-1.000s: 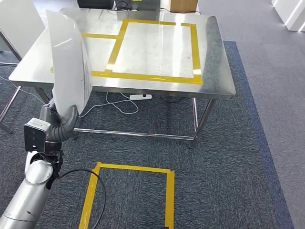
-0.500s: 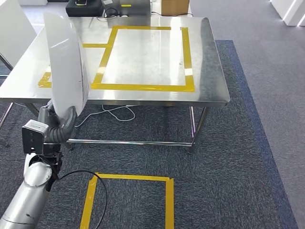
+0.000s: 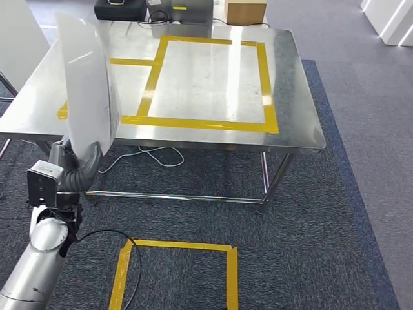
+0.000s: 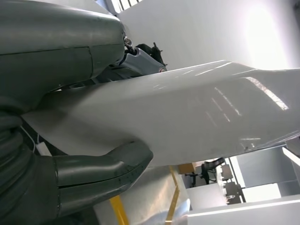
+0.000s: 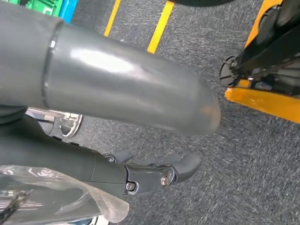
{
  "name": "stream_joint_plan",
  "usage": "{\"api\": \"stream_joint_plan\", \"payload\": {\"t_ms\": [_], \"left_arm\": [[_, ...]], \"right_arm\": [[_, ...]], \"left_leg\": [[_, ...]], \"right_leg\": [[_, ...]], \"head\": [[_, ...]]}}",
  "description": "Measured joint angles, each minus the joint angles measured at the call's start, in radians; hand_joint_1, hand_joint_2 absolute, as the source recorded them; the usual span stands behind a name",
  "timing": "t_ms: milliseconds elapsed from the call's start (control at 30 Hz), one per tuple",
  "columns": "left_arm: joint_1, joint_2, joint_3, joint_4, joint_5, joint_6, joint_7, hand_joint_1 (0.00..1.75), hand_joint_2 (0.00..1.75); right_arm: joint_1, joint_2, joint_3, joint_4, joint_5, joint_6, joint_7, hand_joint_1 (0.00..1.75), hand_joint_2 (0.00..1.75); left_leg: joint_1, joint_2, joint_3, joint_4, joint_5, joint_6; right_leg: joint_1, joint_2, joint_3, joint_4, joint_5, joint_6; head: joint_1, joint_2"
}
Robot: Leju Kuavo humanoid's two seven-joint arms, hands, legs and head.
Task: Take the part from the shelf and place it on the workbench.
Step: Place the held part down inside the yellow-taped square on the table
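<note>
Left hand (image 3: 80, 169) clamped on the bottom edge of the white part (image 3: 89, 87), thumb curled across the near face, fingers behind it. Held upright like a sail, probably so the wide curved panel keeps off the floor and the table edge on the approach. Sits at about 9 o'clock in the head view, its top overlapping the far-left part of the workbench (image 3: 292, 97) but not resting on it, so placing not yet done. Same grip up close in the left wrist view: thick thumb (image 4: 106, 171) under the glossy sheet (image 4: 198, 117), darker fingers (image 4: 141, 56) on the far side.

Yellow taped rectangle (image 3: 214, 81) on the steel top around 12 o'clock, looks like the intended drop zone. Another taped square (image 3: 175, 271) on the carpet at 6 o'clock, likely a standing mark. Black cases (image 3: 120, 9) and a cardboard box (image 3: 246, 11) along the far edge, well apart from the tape.

Right hand (image 5: 152, 173) hanging low over the carpet, fingers loosely curled toward the thumb (image 5: 123, 89), nothing gripped as far as visible, though can't tell for sure whether relaxed or closed.

Hard bits: the part's full shape cut off at the picture edge, contact of the back fingers hidden behind the sheet, and some clear plastic-looking stuff (image 5: 53, 199) by the right wrist too blurry to identify.
</note>
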Motion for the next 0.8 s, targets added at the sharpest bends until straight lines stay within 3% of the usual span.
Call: {"api": "stream_joint_plan", "payload": {"t_ms": [33, 100, 167, 267, 333, 433, 500, 533, 567, 633, 700, 800], "left_arm": [[0.0, 0.0, 0.0, 0.0, 0.0, 0.0, 0.0, 1.75, 1.75], [-0.001, -0.001, 0.0, 0.0, 0.0, 0.0, 0.0, 1.75, 1.75], [-0.002, -0.002, 0.0, 0.0, 0.0, 0.0, 0.0, 1.75, 1.75], [-0.002, -0.003, 0.0, 0.0, 0.0, 0.0, 0.0, 1.75, 1.75], [-0.005, -0.001, 0.0, -0.001, 0.0, 0.0, 0.0, 1.75, 1.75], [-0.005, 0.0, 0.0, -0.001, 0.0, 0.0, 0.0, 1.75, 1.75], [-0.001, 0.001, 0.0, -0.001, 0.0, 0.0, 0.0, 1.75, 1.75], [0.0, 0.002, 0.0, -0.001, 0.0, 0.0, 0.0, 1.75, 1.75], [0.0, 0.002, 0.0, -0.001, 0.0, -0.001, 0.0, 1.75, 1.75], [-0.001, 0.002, 0.0, -0.001, 0.001, -0.003, 0.0, 1.75, 1.75], [-0.002, 0.002, 0.0, -0.001, 0.001, -0.005, 0.001, 1.75, 1.75], [-0.001, 0.003, 0.0, -0.002, 0.001, -0.006, 0.001, 1.75, 1.75]], "right_arm": [[0.0, 0.0, 0.0, 0.0, 0.0, 0.0, 0.0, 0.0, 0.0], [-0.001, 0.0, 0.0, 0.0, 0.0, 0.0, 0.0, 0.0, 0.0], [-0.002, -0.001, 0.001, 0.0, 0.0, 0.0, 0.0, 0.0, 0.0], [-0.001, -0.002, 0.002, 0.0, 0.0, 0.0, 0.0, 0.0, 0.0], [-0.001, -0.002, 0.002, 0.0, 0.0, 0.0, 0.0, 0.0, 0.0], [-0.002, -0.002, 0.002, 0.0, 0.0, -0.001, -0.001, 0.0, 0.0], [-0.001, -0.002, 0.002, 0.0, 0.0, -0.001, -0.001, 0.0, 0.0], [0.0, -0.002, 0.002, 0.0, 0.0, -0.001, -0.001, 0.0, 0.0], [0.0, -0.002, 0.002, 0.0, 0.0, -0.001, -0.001, 0.0, 0.0], [0.0, -0.002, 0.002, 0.0, 0.0, 0.0, -0.001, 0.0, 0.0], [-0.001, -0.002, 0.002, 0.0, 0.0, 0.0, -0.001, 0.0, 0.0], [-0.001, -0.002, 0.002, 0.0, 0.0, 0.0, -0.001, 0.0, 0.0]], "left_leg": [[-0.003, -0.001, 0.003, 0.0, -0.002, 0.001], [-0.007, -0.002, 0.01, 0.0, -0.007, 0.001], [-0.011, -0.002, 0.013, 0.002, -0.011, -0.003], [-0.01, -0.002, 0.011, 0.001, -0.011, -0.018], [-0.01, -0.002, 0.004, 0.025, -0.031, -0.029], [-0.002, -0.001, -0.066, 0.192, -0.118, -0.046], [0.004, -0.001, -0.106, 0.277, -0.139, -0.053], [0.006, -0.001, -0.101, 0.266, -0.121, -0.055], [0.007, 0.0, -0.077, 0.216, -0.087, -0.055], [0.008, 0.001, -0.008, 0.076, -0.027, -0.053], [0.005, 0.0, 0.027, 0.002, -0.015, -0.044], [0.002, -0.001, 0.032, -0.008, -0.021, -0.025]], "right_leg": [[0.002, 0.0, 0.001, -0.02, 0.026, -0.004], [0.008, 0.0, 0.051, -0.15, 0.106, -0.02], [0.015, -0.001, 0.103, -0.257, 0.149, -0.033], [0.018, -0.002, 0.118, -0.282, 0.154, -0.039], [0.012, -0.003, 0.126, -0.293, 0.159, -0.048], [0.007, -0.005, 0.134, -0.299, 0.16, -0.056], [0.007, -0.005, 0.136, -0.299, 0.157, -0.056], [0.007, -0.005, 0.138, -0.298, 0.156, -0.055], [0.006, -0.004, 0.142, -0.298, 0.153, -0.052], [0.007, -0.003, 0.148, -0.296, 0.146, -0.044], [0.01, -0.003, 0.148, -0.294, 0.142, -0.033], [0.008, -0.004, 0.147, -0.294, 0.136, -0.015]], "head": [[0.0, 0.0], [-0.001, 0.0], [-0.001, 0.0], [-0.001, 0.0], [-0.003, 0.0], [-0.007, 0.0], [-0.006, 0.0], [-0.006, 0.0], [-0.006, 0.0], [-0.007, 0.0], [-0.006, 0.0], [-0.004, 0.0]]}}
